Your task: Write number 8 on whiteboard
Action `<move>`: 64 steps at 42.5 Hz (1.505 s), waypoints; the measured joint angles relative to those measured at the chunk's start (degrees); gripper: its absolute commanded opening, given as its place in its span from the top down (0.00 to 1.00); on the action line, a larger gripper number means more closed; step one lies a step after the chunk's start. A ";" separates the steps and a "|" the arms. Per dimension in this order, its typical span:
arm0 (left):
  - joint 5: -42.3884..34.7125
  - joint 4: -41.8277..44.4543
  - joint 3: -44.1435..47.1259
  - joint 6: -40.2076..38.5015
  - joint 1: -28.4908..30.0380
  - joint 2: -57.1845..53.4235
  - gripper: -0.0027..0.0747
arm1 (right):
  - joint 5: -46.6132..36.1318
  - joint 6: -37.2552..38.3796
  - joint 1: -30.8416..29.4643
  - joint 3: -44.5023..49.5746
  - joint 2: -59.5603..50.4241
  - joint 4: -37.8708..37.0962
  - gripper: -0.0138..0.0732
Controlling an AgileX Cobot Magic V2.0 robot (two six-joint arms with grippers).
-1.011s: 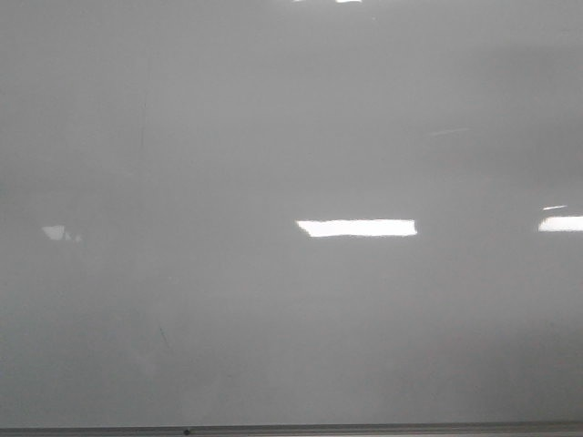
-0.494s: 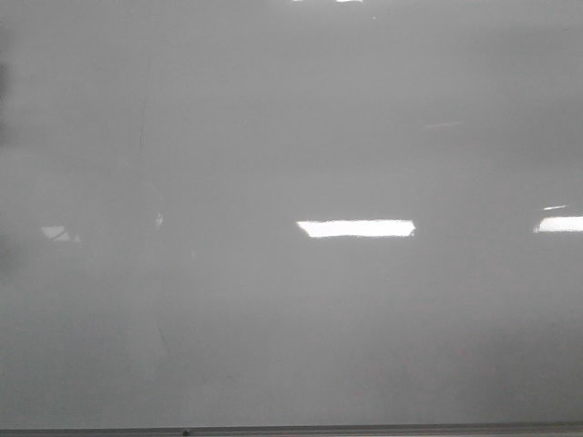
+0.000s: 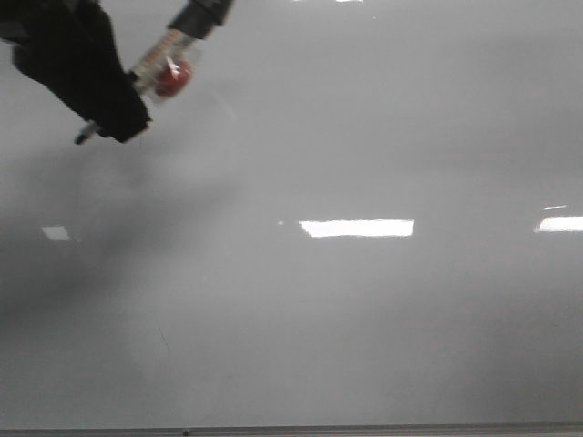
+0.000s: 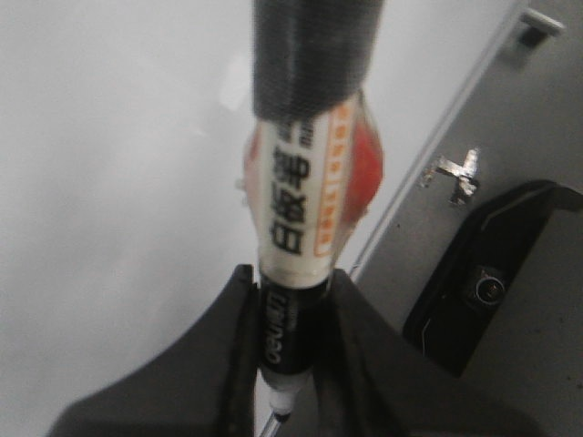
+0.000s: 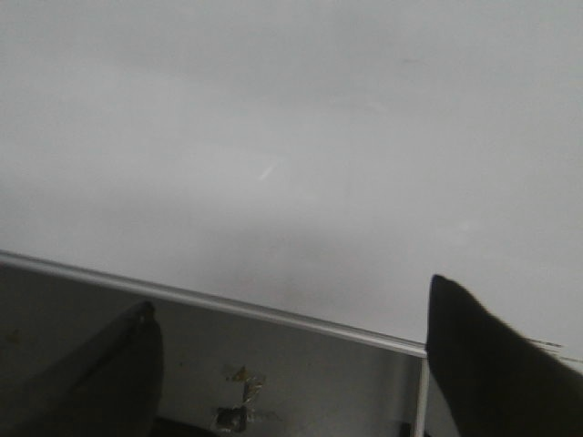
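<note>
Glossy whiteboard (image 3: 364, 319), left end effector (image 4: 287, 364) clamping marker (image 4: 296, 255)

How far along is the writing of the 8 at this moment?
Barely started. Done: the left gripper is shut on a marker. In hand: in the front view that marker is at the upper left of the whiteboard; whether its tip touches is unclear. Left: the whole figure, since no black stroke shows anywhere. The right gripper is open and empty near the board's frame.
</note>
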 measured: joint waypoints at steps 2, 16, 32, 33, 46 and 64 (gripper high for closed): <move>0.25 -0.15 -0.48 1.38 -2.59 0.95 0.99 | 0.64 -2.54 1.24 -0.04 1.22 2.00 0.14; 1.18 -0.24 -1.36 6.51 -14.44 2.09 0.99 | 8.58 -27.78 12.79 -5.88 9.98 14.10 0.14; 1.30 -0.24 -1.36 6.77 -18.33 2.09 0.99 | 6.52 -44.88 23.61 -10.16 19.19 24.78 0.16; 1.30 -0.24 -1.36 6.77 -18.32 2.09 0.99 | 6.24 -45.45 23.88 -10.43 19.63 25.30 0.17; 1.20 -0.24 -1.36 6.97 -18.32 2.09 0.99 | 4.83 -50.94 24.15 -11.31 23.15 30.73 0.49; 1.09 -0.14 -1.36 6.97 -18.32 2.09 0.52 | 5.90 -51.44 24.15 -11.40 23.62 29.73 0.88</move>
